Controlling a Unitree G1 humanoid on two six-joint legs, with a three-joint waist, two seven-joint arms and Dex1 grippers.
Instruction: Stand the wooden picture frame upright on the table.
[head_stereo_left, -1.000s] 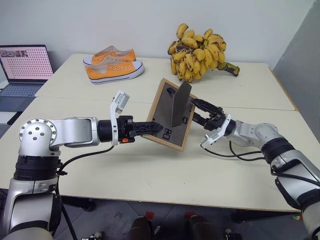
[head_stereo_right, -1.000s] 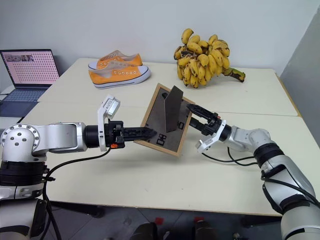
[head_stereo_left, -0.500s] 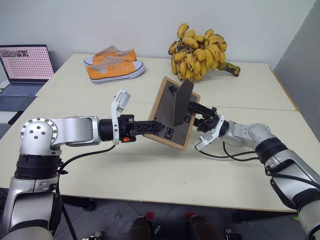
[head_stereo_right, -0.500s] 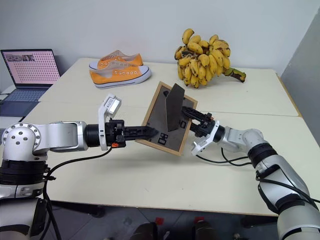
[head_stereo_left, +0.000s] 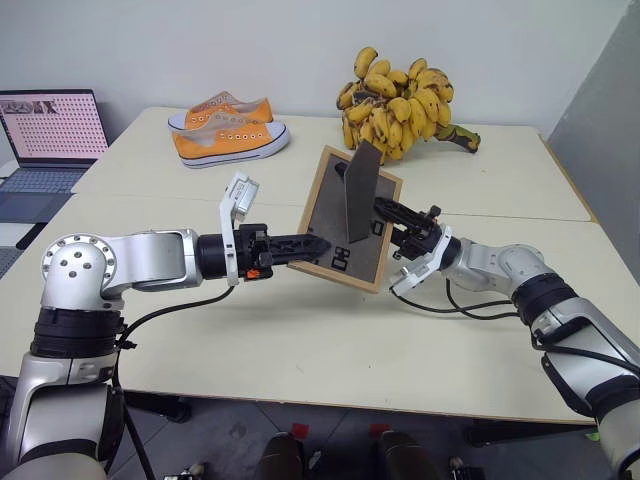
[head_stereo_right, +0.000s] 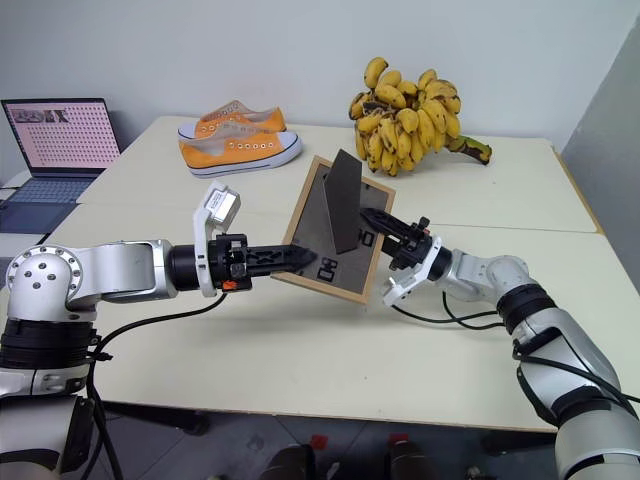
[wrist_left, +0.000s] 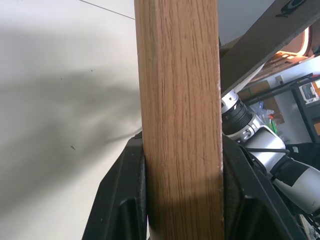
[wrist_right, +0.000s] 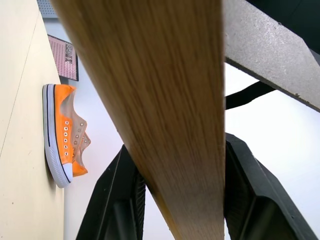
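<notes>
Here both arms reach inward (nearly level): left gripper (head_stereo_left: 305, 243) and right gripper (head_stereo_left: 393, 211) pinch the wooden picture frame (head_stereo_left: 348, 221).

Two robot claws hold a wooden picture frame (head_stereo_right: 335, 235) tilted above a pale bench (head_stereo_right: 330, 350), its dark grey back and raised stand facing the camera. The left claw (head_stereo_right: 300, 256) clamps the frame's left edge; the right claw (head_stereo_right: 385, 225) grips the right edge. Behind sit orange sneakers (head_stereo_right: 238, 138), a bunch of bananas (head_stereo_right: 405, 115) and an open laptop (head_stereo_right: 55, 135).
</notes>
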